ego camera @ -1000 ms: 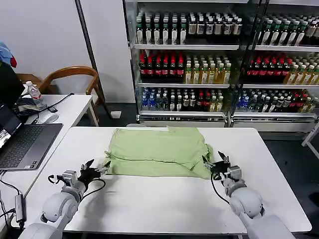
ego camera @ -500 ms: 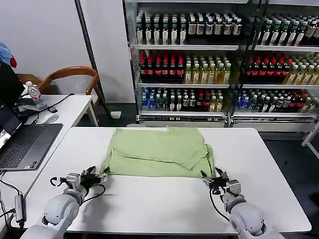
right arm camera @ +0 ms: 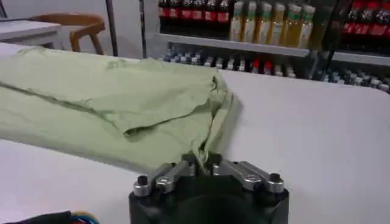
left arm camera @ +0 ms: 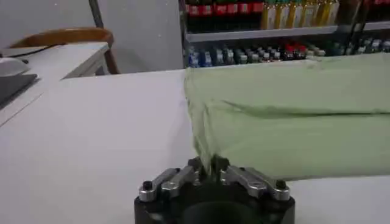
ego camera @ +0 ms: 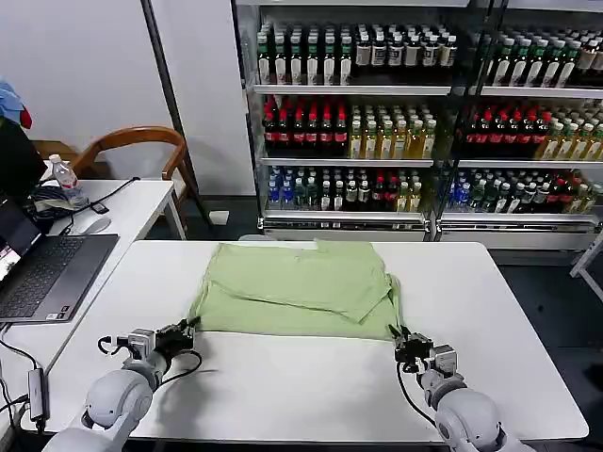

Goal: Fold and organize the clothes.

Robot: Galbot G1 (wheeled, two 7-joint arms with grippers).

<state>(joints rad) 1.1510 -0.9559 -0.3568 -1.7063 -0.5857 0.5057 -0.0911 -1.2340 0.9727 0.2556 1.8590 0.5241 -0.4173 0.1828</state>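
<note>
- A white surface [ego camera: 311,377] stands before glass-fronted coolers [ego camera: 415,113] packed with rows of bottles; a pale wall is behind on the left.
- Off to the far left, a second white desk [ego camera: 132,202] carries an open laptop [ego camera: 42,268], a water bottle [ego camera: 64,179] and some cables, with a wooden chair [ego camera: 132,141] behind it.
- The left end effector [ego camera: 186,329] sits low over the near left part of the surface, its fingers [left arm camera: 183,176] pressed together on the near left corner of the shirt.
- The light green shirt [ego camera: 297,287] lies flat across the middle of the surface, folded over on itself so that one layer lies on another, with a diagonal edge crossing the top layer; its far edge lies close to the far rim of the surface.
- In the left wrist view the shirt [left arm camera: 292,115] spreads away from the pinched corner, a fold line running across it.
- The right end effector [ego camera: 407,337] is at the near right corner of the shirt, its fingers [right arm camera: 228,167] closed on a bunched bit of the hem.
- In the right wrist view the shirt [right arm camera: 116,103] spreads away from that pinch, creased near the grip and smoother farther off.
</note>
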